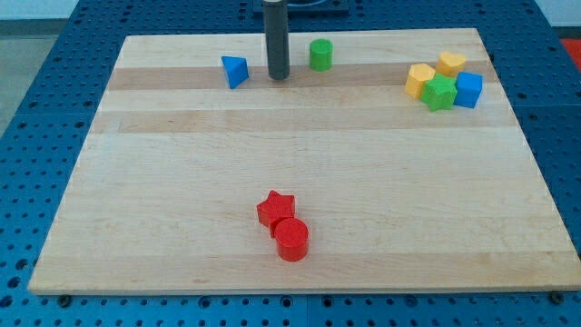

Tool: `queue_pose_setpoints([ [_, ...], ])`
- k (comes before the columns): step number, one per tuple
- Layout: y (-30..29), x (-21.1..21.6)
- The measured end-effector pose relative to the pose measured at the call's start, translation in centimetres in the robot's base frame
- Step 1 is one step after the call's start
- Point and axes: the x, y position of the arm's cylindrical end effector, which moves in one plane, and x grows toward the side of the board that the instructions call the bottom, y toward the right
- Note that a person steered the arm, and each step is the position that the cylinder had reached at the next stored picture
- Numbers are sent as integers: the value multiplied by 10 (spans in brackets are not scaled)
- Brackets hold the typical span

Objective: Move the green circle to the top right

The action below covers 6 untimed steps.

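Note:
The green circle (320, 54) stands near the view's top, a little right of centre, on the wooden board (300, 173). My tip (278, 75) rests on the board just left of the green circle, with a small gap between them. A blue triangle (235, 71) lies just left of my tip. The rod rises straight up out of the view's top.
At the view's top right sits a tight cluster: two yellow blocks (420, 79) (451, 63), a green star (440, 93) and a blue block (468, 89). A red star (275, 209) and a red circle (292, 240) touch near the view's bottom centre.

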Motion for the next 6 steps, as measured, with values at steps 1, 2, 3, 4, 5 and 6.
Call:
queue_pose_setpoints([
  [1,8,-29],
  [2,8,-29],
  [3,22,-28],
  [4,49,-28],
  [5,53,-28],
  [6,78,-28],
])
